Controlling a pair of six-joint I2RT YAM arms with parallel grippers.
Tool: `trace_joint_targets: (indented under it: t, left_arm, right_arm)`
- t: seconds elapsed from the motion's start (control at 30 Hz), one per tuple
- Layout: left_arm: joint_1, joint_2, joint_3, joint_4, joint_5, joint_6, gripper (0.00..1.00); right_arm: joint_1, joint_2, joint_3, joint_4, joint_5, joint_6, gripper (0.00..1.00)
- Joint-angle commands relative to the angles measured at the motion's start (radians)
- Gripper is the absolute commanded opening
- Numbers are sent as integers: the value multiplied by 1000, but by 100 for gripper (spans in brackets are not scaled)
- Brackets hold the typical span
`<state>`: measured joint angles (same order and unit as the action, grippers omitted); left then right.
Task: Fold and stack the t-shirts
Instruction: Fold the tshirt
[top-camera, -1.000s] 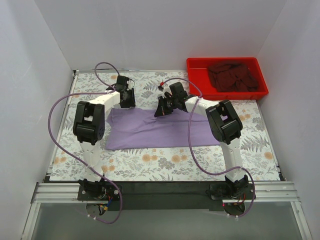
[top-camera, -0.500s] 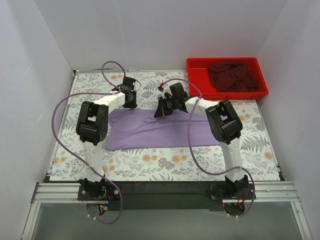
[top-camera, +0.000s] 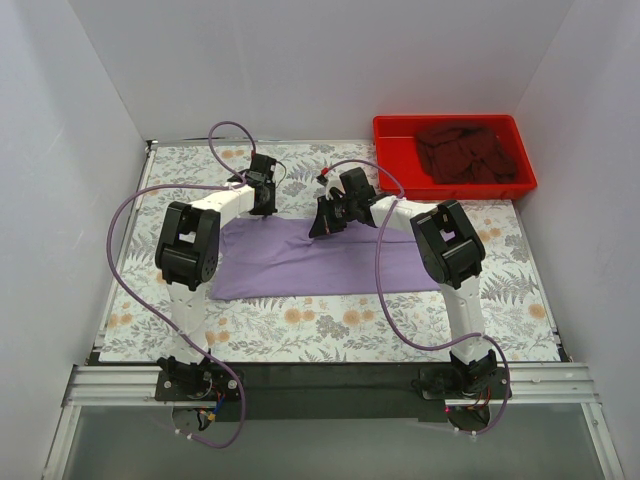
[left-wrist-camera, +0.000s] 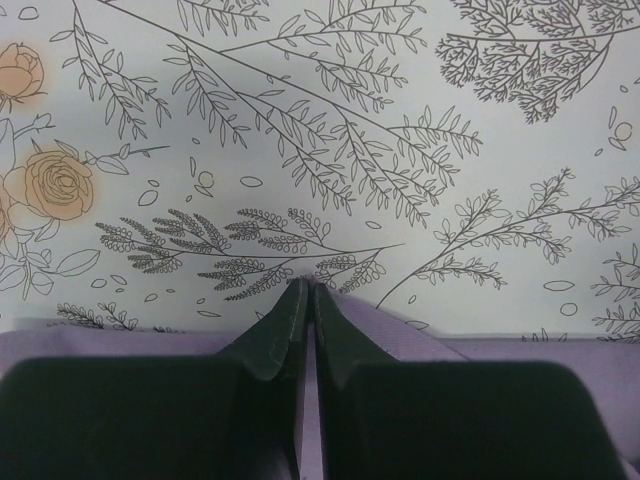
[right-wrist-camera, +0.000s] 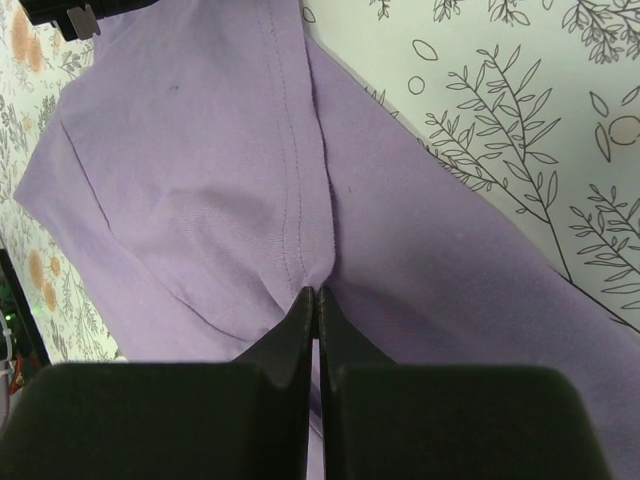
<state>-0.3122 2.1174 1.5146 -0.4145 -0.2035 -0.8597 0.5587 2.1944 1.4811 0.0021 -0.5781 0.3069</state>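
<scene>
So the table (top-camera: 330, 335) has a floral cover on it, and the lavender t-shirt (top-camera: 300, 265) is lying mostly flat across the middle as a wide strip, running left to right between the two arms. The red tray (top-camera: 455, 190) sits at the far right corner, close behind the right end of that shirt, and the maroon t-shirt (top-camera: 465, 152) is bunched up inside it. Both arms reach forward to the far edge of the lavender t-shirt. The right gripper (top-camera: 322, 228) is down on the cloth near the middle of that far edge, and its wrist view shows the jaws pressed together with a small pucker of purple fabric pinched at the tips (right-wrist-camera: 311, 295), right on a stitched seam, with wrinkles running into the pinch. The left gripper (top-camera: 262, 205) is just to the left of it, at the shirt's far hem. Its jaws are closed tight too, and in its wrist view (left-wrist-camera: 305, 290) the hem comes up to a little peak right at the tips, so it looks nipped there, with bare floral cover beyond.
</scene>
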Motion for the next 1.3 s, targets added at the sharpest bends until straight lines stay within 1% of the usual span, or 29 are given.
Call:
trace_joint_targets:
  t: [0.0,0.27,0.37,0.53,0.67,0.9,1.27]
  left_arm:
    - [4,-28,9,-30,-62,-2,0]
    - [7,-126,-20,6,-91,-21,0]
    - [18,-157,-60,34,-105,-38,0]
    - [30,-207,-100,74,-90,-41,0]
    - [30,-217,-109,86,-73,-36,0]
    - [30,-240,-135,102,-85,-44,0]
    - [45,-284,-186,126,-96,-56,0]
  right_arm:
    - [4,-27,13,30,12,-11,1]
    - [4,-50,28,27,66,-35,1]
    - [4,-45,34,27,72,-40,1]
    - [4,-47,47,27,84,-52,1]
    - [4,-56,50,26,103,-68,1]
    - [4,-61,62,26,113,-92,1]
    - [26,-64,97,-45,178,-135,1]
